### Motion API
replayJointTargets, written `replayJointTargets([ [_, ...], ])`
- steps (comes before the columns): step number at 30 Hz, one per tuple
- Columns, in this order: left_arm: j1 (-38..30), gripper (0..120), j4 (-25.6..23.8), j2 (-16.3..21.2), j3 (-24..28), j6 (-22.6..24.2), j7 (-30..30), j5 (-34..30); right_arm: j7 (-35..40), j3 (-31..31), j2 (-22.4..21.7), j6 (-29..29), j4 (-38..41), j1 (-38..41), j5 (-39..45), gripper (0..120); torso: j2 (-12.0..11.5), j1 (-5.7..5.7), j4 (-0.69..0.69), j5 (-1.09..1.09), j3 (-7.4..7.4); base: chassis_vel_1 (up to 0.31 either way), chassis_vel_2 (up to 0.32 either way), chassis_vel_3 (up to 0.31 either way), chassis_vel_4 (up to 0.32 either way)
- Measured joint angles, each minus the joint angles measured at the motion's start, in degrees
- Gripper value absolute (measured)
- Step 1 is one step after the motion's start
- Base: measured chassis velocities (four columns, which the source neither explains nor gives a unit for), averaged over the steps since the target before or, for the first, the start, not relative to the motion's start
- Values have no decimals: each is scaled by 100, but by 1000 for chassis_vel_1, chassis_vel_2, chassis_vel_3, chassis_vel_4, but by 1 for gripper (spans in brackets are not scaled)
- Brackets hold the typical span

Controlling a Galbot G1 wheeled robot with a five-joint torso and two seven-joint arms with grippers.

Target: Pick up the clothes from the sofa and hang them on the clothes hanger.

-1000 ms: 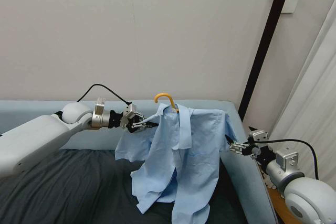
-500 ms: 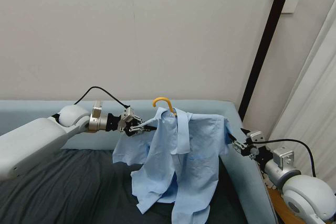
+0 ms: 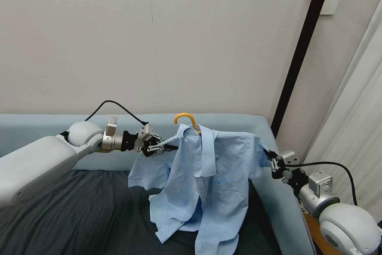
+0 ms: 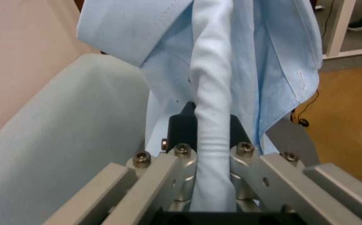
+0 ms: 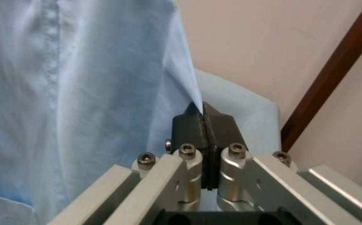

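A light blue shirt point(image 3: 206, 189) hangs on a hanger with a yellow hook point(image 3: 185, 117), held up in the air above the sofa point(image 3: 71, 213). My left gripper point(image 3: 163, 146) is shut on the shirt's shoulder by the collar; the left wrist view has a rolled fold of blue cloth point(image 4: 211, 140) pinched between the fingers. My right gripper point(image 3: 267, 158) is shut on the shirt's other shoulder edge, and in the right wrist view the black pads point(image 5: 190, 129) clamp a thin edge of the shirt point(image 5: 93, 93). The shirt's tail drapes down onto the dark seat.
The sofa has pale blue arms and backrest point(image 3: 54, 126) and a dark grey seat. A dark wooden post point(image 3: 301, 52) rises at the right against the wall, with a white curtain point(image 3: 358, 106) beside it. Wooden floor point(image 4: 343, 122) lies past the sofa's end.
The left gripper has carried the shirt and hanger slightly to the left and down. The right gripper has moved inward toward the sofa back.
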Motion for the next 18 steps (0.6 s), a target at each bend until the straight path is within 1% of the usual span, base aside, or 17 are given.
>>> replayJointTargets([
  [8, 261, 1, 49, -1, -291, -21, 1, 24, 250, 131, 110, -121, 11, 36, 271, 0, 0, 0, 0, 0, 0, 0, 0, 0, 0],
  [18, 371, 1, 94, 37, -462, -47, 1, 61, 274, 198, 47, -122, -55, 63, 289, 0, 0, 0, 0, 0, 0, 0, 0, 0, 0],
])
